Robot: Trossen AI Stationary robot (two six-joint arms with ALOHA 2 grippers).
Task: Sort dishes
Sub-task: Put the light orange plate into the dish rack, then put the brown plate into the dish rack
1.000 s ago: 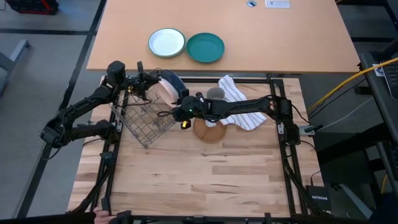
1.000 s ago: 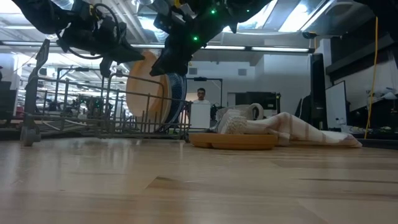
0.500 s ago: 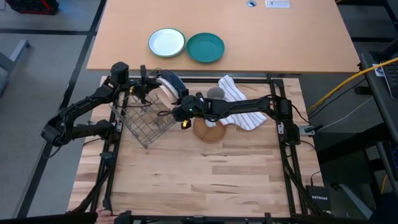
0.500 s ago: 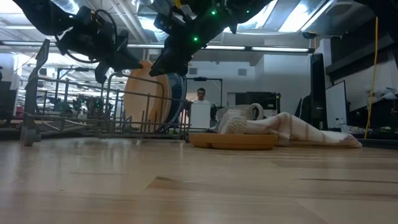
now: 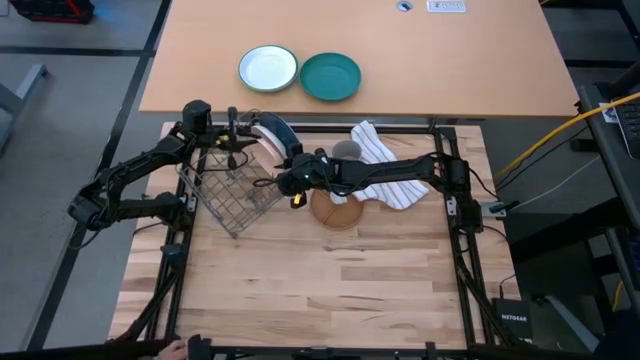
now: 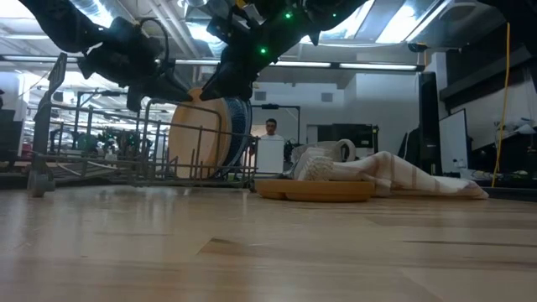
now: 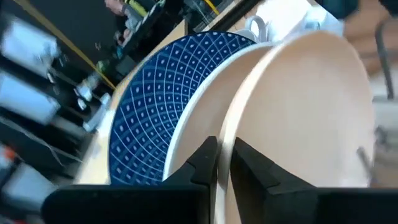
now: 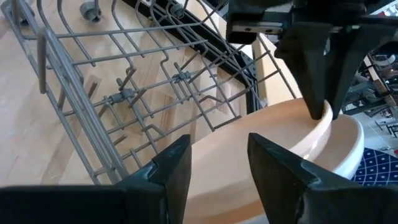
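The pale salmon-pink plate (image 6: 197, 134) stands on edge in the wire dish rack (image 5: 228, 195). Right behind it stands another pale plate with a white rim, and behind that one the dark blue dotted plate (image 7: 155, 106), also on edge in the rack. My left gripper (image 7: 224, 155) is at the pink plate's top rim, shut on it. My right gripper (image 8: 219, 155) hovers open just beside the same plate's upper part, and its fingers enclose nothing. The brown wooden plate (image 5: 335, 210) lies flat on the table to the right of the rack. My left gripper pinches the pink plate's upper rim (image 7: 225, 134) between its two fingers, one on each face. The fingers (image 8: 323, 93) slant down onto it from the table's left. The plate stands nearly upright, with its lower edge among the rack's tines. Whether my right gripper touches the plate, I cannot tell.
A striped towel (image 5: 385, 165) with a grey cup (image 5: 347, 150) lies at the back right, partly over the wooden plate. On the far desk sit a white plate with a green rim (image 5: 268, 68) and a teal plate (image 5: 330, 77). A person shows in the room behind.
My left gripper has sunk and rolled with the pink plate. The plate has come down from above the rack into it and now stands lower, close against the white-rimmed pale plate. My right gripper has kept still.
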